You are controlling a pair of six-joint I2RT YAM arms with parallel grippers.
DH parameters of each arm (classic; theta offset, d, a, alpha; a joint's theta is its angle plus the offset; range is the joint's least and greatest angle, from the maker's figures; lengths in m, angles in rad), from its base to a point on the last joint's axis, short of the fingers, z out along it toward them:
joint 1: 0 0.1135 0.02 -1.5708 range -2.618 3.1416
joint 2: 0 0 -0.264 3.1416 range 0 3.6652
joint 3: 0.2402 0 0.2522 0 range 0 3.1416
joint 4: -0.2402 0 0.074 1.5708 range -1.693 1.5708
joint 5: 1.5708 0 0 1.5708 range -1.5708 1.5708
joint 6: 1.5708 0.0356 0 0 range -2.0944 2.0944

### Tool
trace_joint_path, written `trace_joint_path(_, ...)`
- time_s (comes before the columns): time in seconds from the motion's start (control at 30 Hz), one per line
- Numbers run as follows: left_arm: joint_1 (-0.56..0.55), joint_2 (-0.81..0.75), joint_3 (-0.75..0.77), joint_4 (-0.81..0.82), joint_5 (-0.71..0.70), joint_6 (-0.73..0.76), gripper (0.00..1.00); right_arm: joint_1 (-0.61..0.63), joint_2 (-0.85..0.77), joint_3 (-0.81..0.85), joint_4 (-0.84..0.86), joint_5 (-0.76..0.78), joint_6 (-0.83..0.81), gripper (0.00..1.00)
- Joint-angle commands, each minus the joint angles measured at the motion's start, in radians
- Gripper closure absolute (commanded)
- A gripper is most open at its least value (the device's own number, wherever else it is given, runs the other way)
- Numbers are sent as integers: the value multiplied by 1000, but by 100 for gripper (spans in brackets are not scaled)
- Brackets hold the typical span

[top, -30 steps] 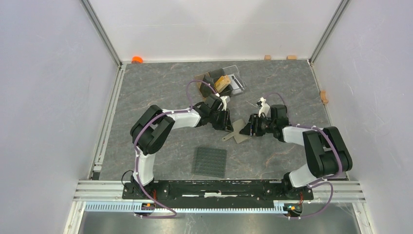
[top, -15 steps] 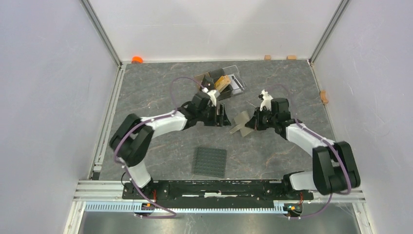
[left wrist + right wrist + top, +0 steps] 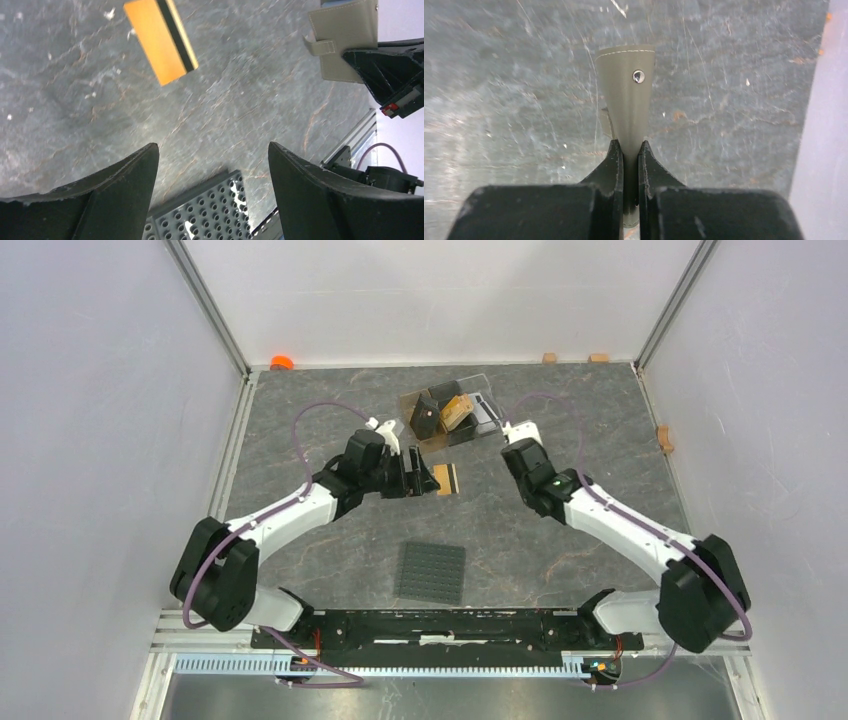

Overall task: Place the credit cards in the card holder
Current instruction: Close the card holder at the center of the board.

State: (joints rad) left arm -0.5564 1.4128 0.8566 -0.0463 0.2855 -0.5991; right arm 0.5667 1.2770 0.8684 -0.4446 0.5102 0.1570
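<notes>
A gold-orange credit card [image 3: 447,478] [image 3: 160,40] with a black stripe lies flat on the table. My left gripper [image 3: 418,480] [image 3: 211,147] stands wide open just left of it, holding nothing. The olive-taupe card holder [image 3: 626,95] [image 3: 345,40], snap stud showing, is pinched by its edge in my right gripper [image 3: 628,145] [image 3: 503,425], which is shut on it above the table near the clear stand. From above, the holder is mostly hidden by that gripper. A black case sits in the stand.
The clear stand [image 3: 452,408] is at the back centre, with a gold piece and a grey one beside the black case. A dark grey studded mat [image 3: 432,572] [image 3: 200,215] lies near the front. Small blocks [image 3: 549,357] and an orange cap [image 3: 282,362] line the back wall.
The left gripper opened and drew back to the left; the gold-orange card now lies on the table. The right gripper shut on the card holder and carried it toward the back.
</notes>
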Motion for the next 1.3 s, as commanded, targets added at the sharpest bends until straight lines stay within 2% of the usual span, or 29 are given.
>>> trace_joint_path(0.0,13,-59,-46,-13,-28,-40,13,103,69,11,-94,249,68,100)
trace_joint_path(0.03,14,-66,-58,-13,-33,-44,13,124,87,12,-94,241,90,100)
trace_joint_path(0.1,15,-78,-74,-12,-39,-48,12,171,116,17,-76,182,118,92)
trace_joint_path(0.13,15,-83,-82,-12,-42,-49,12,193,132,21,-63,152,132,85)
trace_joint_path(0.23,15,-89,-105,-12,-45,-59,12,266,194,60,-46,87,159,53)
trace_joint_path(0.27,15,-88,-110,-9,-43,-62,12,285,212,81,-47,72,164,47)
trace_joint_path(0.37,15,-89,-129,4,-31,-74,12,312,241,129,-50,21,169,38)
trace_joint_path(0.47,14,-90,-142,29,-14,-87,12,312,202,148,-49,-12,163,31)
trace_joint_path(0.67,-11,-54,-134,128,31,-128,13,256,78,128,-35,-124,133,21)
trace_joint_path(0.9,-110,77,-29,188,53,-161,15,25,-27,-63,118,-411,136,14)
trace_joint_path(1.0,-129,152,-3,239,63,-172,18,-57,-34,-149,213,-549,168,11)
trace_joint_path(1.07,-130,200,4,285,72,-178,25,-79,-20,-179,260,-589,188,11)
trace_joint_path(1.27,-149,379,63,397,127,-223,36,-109,22,-229,321,-600,213,11)
